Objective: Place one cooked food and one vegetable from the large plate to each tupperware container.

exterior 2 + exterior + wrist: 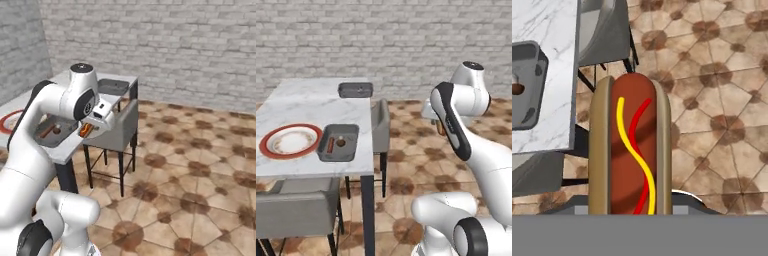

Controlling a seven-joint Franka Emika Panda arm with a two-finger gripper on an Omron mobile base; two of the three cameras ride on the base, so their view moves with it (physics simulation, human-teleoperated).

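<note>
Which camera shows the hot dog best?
The hand view: the hot dog stands large, bun and sauce stripes clear. The right base view shows a small orange bit of it at the claw; the left base view barely a sliver.

A round white dinner plate with a broad red rim (290, 142) is seen lying flat and bare near the left edge of the marble table top. Just beside it, to its right, a dark grey shallow rectangular tray with rounded corners (338, 142) is placed, holding a reddish stick-shaped piece and a small brown round piece. A second, alike dark grey tray (355, 89) is set at the table's far edge, well apart from the first.

A hot dog in a tan bun, striped with yellow and red sauce (631, 150), is seen off the table, above the tiled floor.
</note>
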